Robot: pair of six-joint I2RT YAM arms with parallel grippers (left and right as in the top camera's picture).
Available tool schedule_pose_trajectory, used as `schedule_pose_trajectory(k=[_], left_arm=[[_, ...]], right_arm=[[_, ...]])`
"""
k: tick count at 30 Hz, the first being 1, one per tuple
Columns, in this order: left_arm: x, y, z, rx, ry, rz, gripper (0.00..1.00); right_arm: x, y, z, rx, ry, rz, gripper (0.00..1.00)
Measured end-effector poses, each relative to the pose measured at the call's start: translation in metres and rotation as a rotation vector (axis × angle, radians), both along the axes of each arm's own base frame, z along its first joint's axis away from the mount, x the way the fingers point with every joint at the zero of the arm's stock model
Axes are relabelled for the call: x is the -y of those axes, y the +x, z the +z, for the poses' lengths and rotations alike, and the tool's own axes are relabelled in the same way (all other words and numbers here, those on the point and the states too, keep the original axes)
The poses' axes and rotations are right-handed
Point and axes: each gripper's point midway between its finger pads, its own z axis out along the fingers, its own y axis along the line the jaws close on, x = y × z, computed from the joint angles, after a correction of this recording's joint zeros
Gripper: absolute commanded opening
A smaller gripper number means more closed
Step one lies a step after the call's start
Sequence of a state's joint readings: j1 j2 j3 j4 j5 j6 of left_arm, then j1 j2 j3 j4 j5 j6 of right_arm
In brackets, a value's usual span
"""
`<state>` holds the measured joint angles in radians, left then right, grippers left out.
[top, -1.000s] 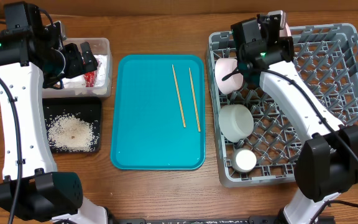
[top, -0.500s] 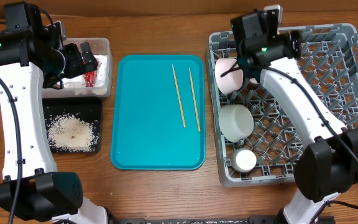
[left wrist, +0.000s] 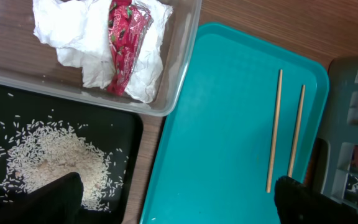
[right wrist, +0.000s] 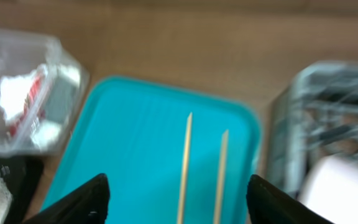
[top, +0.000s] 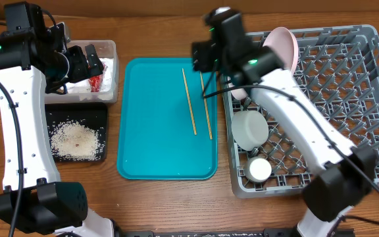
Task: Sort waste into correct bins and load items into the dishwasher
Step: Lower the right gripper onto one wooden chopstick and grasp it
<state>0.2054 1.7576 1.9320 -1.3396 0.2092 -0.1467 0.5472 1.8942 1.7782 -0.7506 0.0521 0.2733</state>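
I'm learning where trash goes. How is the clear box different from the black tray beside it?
The clear tub is see-through with tall walls; the black tray is dark and shallow. The clear tub holds a crumpled napkin and a red scrap; the black tray holds loose rice crumbs. Both are rectangular, similar in footprint, and sit beside the teal tray.

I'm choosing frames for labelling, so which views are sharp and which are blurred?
Right wrist: blurred throughout, with the chopsticks and teal tray smeared and soft-edged. Left wrist: sharp, with single rice grains and the red scrap crisp. Overhead: sharp and evenly lit, no strong glare.
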Motion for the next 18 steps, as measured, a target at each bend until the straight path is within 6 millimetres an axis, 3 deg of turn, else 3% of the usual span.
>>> schedule_pose_trajectory(k=[3, 8, 13, 18], left_arm=[[0.0, 0.0, 0.0, 0.0, 0.0, 0.0, 1.0], [0.0, 0.0, 0.0, 0.0, 0.0, 0.0, 1.0], [0.0, 0.0, 0.0, 0.0, 0.0, 0.0, 1.0], [0.0, 0.0, 0.0, 0.0, 0.0, 0.0, 1.0]], right_arm=[[-0.023, -0.015, -0.049, -0.101, -0.066, 0.002, 0.64], [-0.04, -0.034, -0.117, -0.219, -0.173, -0.002, 0.55], [-0.036, -0.037, -0.156, -0.28, -0.233, -0.032, 0.5], [-0.029, -0.039, -0.175, -0.31, -0.274, -0.056, 0.38]])
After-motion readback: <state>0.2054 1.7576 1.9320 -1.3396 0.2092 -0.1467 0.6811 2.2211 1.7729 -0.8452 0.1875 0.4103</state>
